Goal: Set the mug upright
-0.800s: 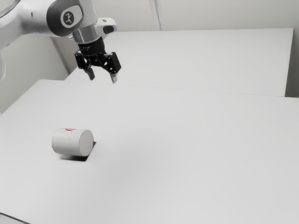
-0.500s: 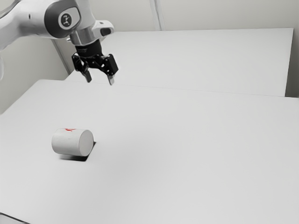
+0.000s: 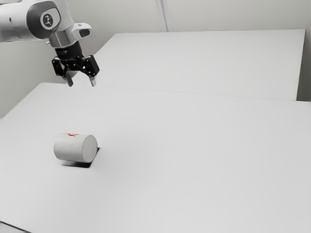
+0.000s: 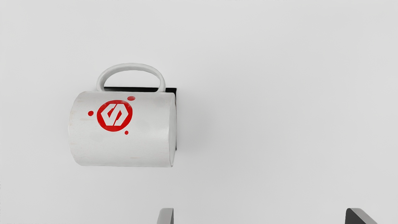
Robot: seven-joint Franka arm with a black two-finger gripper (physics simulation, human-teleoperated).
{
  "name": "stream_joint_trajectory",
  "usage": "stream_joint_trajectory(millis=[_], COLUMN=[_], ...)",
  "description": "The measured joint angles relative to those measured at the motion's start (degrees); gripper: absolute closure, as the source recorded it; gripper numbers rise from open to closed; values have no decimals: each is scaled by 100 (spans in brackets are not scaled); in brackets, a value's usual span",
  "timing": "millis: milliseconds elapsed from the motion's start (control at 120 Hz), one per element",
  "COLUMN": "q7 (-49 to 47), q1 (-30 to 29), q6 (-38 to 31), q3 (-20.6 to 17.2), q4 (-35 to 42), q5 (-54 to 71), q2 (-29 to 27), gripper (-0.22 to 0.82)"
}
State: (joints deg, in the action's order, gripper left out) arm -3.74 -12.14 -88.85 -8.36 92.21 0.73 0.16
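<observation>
High above the table, toward the exterior view's upper left, hangs the gripper (image 3: 81, 84), its two fingers spread with nothing between them. The white mug (image 3: 75, 148) lies on its side on the table, well below the gripper and apart from it. In the wrist view the mug (image 4: 136, 133) shows a red round logo and a handle (image 4: 132, 66) that sticks out sideways from its body. Both fingertips of the gripper (image 4: 259, 216) stand wide apart there, and the mug lies off beyond one of them.
The white table (image 3: 194, 145) stretches across the scene. Behind it stands a large white surface (image 3: 209, 60) against pale walls. A dark line crosses the exterior view's lower left corner.
My hand has moved toward the exterior view's left, staying high and with its fingers still apart. The mug has not moved.
</observation>
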Motion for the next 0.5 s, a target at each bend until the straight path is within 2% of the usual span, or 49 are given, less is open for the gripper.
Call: stream_joint_trajectory(millis=[500], q7=[578], q1=[-1149], q6=[-4], q3=[1], q4=[-154], q5=[-324], q2=[565], gripper=[0])
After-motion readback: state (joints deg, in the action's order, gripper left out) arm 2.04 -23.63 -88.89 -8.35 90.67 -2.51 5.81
